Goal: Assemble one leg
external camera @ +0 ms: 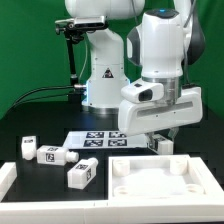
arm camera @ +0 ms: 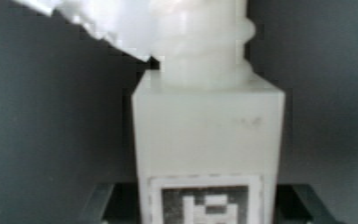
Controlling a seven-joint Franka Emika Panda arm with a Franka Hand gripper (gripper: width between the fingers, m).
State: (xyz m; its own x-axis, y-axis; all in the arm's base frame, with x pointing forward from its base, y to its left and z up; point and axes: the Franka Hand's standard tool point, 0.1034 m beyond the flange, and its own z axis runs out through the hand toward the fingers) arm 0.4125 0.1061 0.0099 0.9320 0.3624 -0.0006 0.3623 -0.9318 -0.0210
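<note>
My gripper (external camera: pixel 162 138) is shut on a leg (external camera: pixel 164 145), a white stubby block, and holds it low over the black table behind the big flat white panel (external camera: pixel 150 176). In the wrist view the leg (arm camera: pixel 202 120) fills the middle, with its tag between my dark fingers (arm camera: pixel 115 196) and its round peg end pointing away from the camera. My gripper (arm camera: pixel 202 203) clamps it at the tagged end. A corner of the marker board shows beyond the leg. Three more legs lie at the exterior view's left: one (external camera: pixel 27 148), a second (external camera: pixel 50 155), a third (external camera: pixel 82 172).
The marker board (external camera: pixel 98 138) lies on the black table behind the loose legs. A white raised rim (external camera: pixel 8 182) runs along the exterior view's lower left. The robot's base (external camera: pixel 100 75) and a black stand (external camera: pixel 70 55) are at the back.
</note>
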